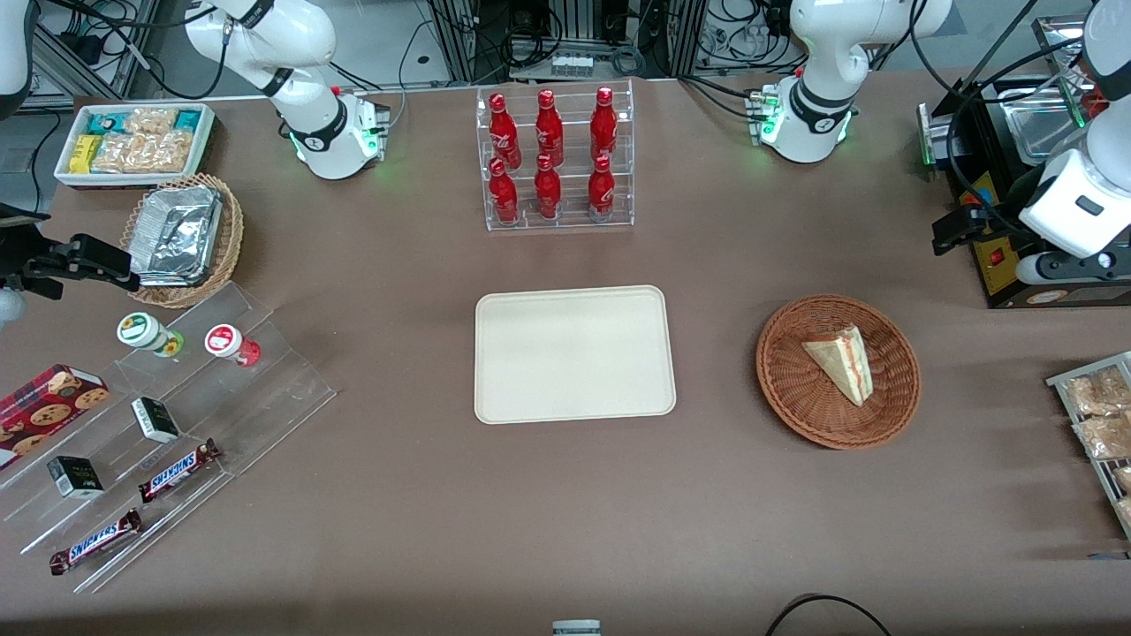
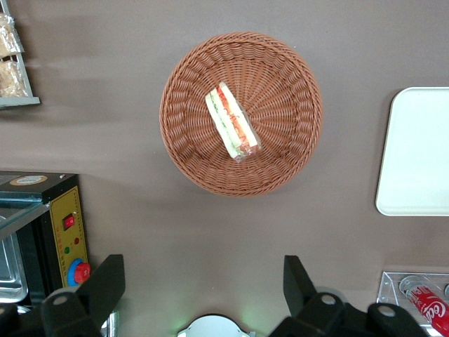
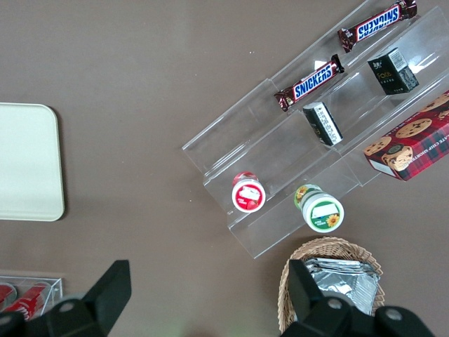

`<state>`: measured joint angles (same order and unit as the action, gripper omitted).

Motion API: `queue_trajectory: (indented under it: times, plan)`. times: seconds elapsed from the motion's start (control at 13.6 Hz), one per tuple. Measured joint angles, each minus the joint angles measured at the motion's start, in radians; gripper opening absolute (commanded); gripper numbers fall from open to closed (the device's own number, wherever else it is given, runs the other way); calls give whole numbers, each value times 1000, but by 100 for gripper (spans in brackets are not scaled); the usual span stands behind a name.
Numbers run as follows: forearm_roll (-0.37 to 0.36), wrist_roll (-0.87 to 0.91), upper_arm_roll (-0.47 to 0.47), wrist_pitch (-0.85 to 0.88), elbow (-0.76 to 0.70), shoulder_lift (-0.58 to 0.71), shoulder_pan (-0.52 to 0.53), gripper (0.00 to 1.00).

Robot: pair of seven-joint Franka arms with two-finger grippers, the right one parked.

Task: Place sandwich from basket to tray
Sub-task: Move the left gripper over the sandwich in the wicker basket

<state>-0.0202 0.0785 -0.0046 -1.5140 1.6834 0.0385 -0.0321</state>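
My end effector (image 2: 203, 298) hangs high above the bench (image 1: 565, 495), fingers (image 2: 105, 284) spread wide with nothing between them, off toward my arm's base from the basket (image 2: 280, 165). The sandwich (image 2: 232, 121) lies in the basket on a slant, one pale bread face up in the front view and its red and green filling edge facing my wrist camera. The tray (image 1: 574, 353) sits bare on the bench beside the basket, toward the parked arm's end, with a strip of bench between them.

My worries, as I judge them:
- The wedge is soft. If I close on the two bread faces too hard, I could squash it or squeeze the filling out.
- It rests tilted on the woven floor, so a descent not lined up with its long edge may push it flat or slide it round the bowl instead of catching it.
- Coming in too low, a finger could snag the wicker and drag the light basket along.
- A grip near the thin tip might let it swing or drop over the gap before the tray.
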Motion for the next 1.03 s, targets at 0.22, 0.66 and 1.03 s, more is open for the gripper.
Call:
queue_trajectory:
  times: [0.22, 0.66, 1.03]
  plan:
    - [0, 0, 0, 0, 3, 0, 0, 100]
    - [0, 0, 0, -122, 110, -1, 0, 100]
    - [0, 3, 0, -329, 269, -4, 0, 100]
